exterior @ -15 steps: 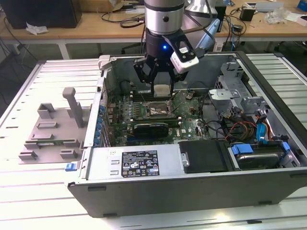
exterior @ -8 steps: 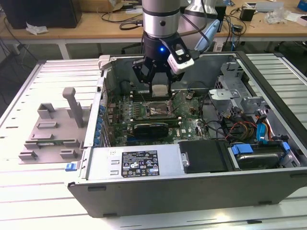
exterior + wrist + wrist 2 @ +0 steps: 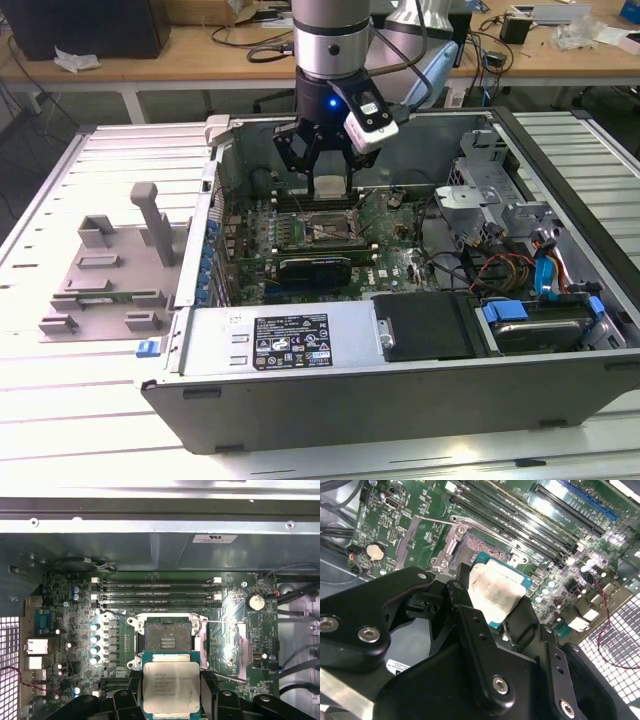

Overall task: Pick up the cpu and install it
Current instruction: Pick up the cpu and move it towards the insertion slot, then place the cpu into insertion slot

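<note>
- The gripper (image 3: pixel 495 606) is pinching the cpu (image 3: pixel 496 592) by two opposite edges; its black fingers (image 3: pixel 464 594) are spread just to the chip's width and are pressing against its sides.
- In the second wrist view the cpu is showing its pale silver top, smeared with grey paste, with a green border peeking out along the edge facing the socket (image 3: pixel 475 547).
- In the first wrist view the gripper (image 3: pixel 171 694) is gripping the cpu (image 3: pixel 171 686) flat and level, with one finger on each side, and the chip's edge is sitting just beside the socket (image 3: pixel 167 641) frame.
- In the exterior view the gripper (image 3: pixel 328 186) is hanging inside the computer case (image 3: pixel 300 400), directly above the socket (image 3: pixel 322 230); the cpu (image 3: pixel 330 184) is hovering clear of the socket and is not seated in it.
- The socket is lying open, showing its bare contact field, and its metal bracket (image 3: pixel 235 645) is swung open beside it.
- The memory slots (image 3: pixel 155 592) are running in parallel rows on the far side of the socket from the cpu.
- The motherboard (image 3: pixel 60 605) is lying flat around the socket, on the floor of the case.
- The grey fixture plate (image 3: pixel 105 280) is sitting outside the case, well apart from the socket.
</note>
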